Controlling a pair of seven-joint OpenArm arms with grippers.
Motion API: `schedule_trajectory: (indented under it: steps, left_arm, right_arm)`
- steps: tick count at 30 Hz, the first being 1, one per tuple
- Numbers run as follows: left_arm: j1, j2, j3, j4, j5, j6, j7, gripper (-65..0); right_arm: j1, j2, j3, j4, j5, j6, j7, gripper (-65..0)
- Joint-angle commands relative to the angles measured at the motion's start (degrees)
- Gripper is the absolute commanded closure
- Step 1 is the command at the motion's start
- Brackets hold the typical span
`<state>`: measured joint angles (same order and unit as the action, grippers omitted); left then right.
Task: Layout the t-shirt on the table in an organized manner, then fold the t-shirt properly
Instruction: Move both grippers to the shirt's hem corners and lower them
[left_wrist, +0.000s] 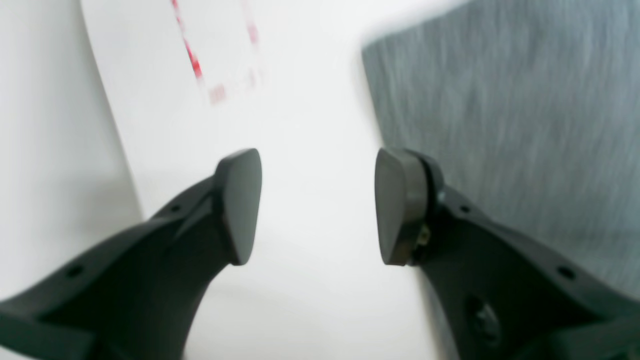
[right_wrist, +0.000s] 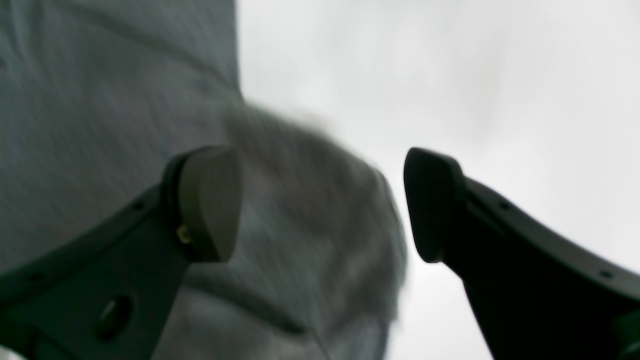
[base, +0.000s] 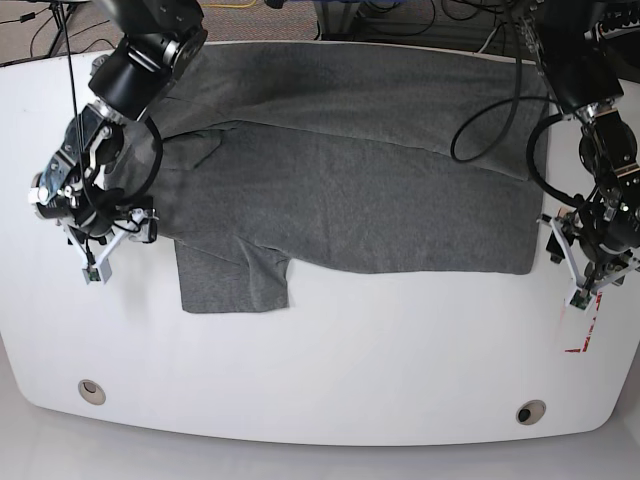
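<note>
Heather-grey knit, the t-shirt (base: 350, 180) is lying across the far half of the table (base: 330, 380), folded lengthwise so that a long straight edge is running along its near side. One short sleeve (base: 232, 278) is sticking out toward the near edge as a flat rectangle. The cloth is showing soft creases near the collar end, on the base view's left.

Glossy white, the table is curving at its corners and carrying two round metal grommets (base: 91, 391) near the front edge. A red-and-white sticker (base: 583, 330) is sitting by the left gripper (base: 590, 262).

The left gripper is hovering just off the shirt's end, over bare table; its wrist view is showing smooth dark pads (left_wrist: 240, 205) standing apart with nothing between them. The right gripper (base: 98, 225) is hanging over the shirt's opposite end, its jaws likewise spread and empty in its wrist view, with a rounded fold of cloth lying below the gap.

Both wrist views are blurring badly: the weave is reading only as streaks, and the sticker's print cannot be made out. Cables and the arms' bases are being cut off at the far edge of the base view.
</note>
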<state>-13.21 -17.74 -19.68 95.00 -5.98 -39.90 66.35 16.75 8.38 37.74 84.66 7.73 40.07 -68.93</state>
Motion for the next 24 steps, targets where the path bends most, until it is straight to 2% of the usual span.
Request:
schedule_trajectory:
  steps: [1, 5, 8, 12, 18, 24]
  left_arm:
    - [-2.22, -0.42, 0.12, -1.51, -0.57, -0.1, -4.41, -33.9]
    - [-2.92, -0.33, 0.21, -4.76, -0.48, 3.02, -9.42, -34.0]
    - [-3.45, -0.33, 1.18, -6.34, -0.48, 4.16, -11.45, -34.0]
    - [-3.89, -0.5, 2.23, -7.75, -0.48, 4.52, -12.06, -33.9]
    - [-3.71, -0.59, 2.23, -8.19, -0.48, 4.52, -12.24, -33.9]
    - [-3.62, -0.42, 2.32, -8.54, -0.48, 4.52, -12.24, -33.9]
  right_arm:
    - [3.25, 0.89, 0.02, -3.39, 0.41, -0.07, 2.68, -46.8]
    - [6.15, 0.89, 0.02, -9.1, 0.41, -0.07, 6.82, -46.8]
    - [7.73, 0.89, -0.07, -13.59, 0.41, -0.07, 10.16, -46.8]
    - [9.58, 0.98, -0.33, -19.92, 0.41, -0.07, 15.08, -46.8]
    - [10.98, 1.33, -6.22, -27.48, 0.32, -0.07, 20.79, -46.8]
    - [10.98, 1.07, -10.53, -30.11, 0.41, -0.07, 24.84, -46.8]
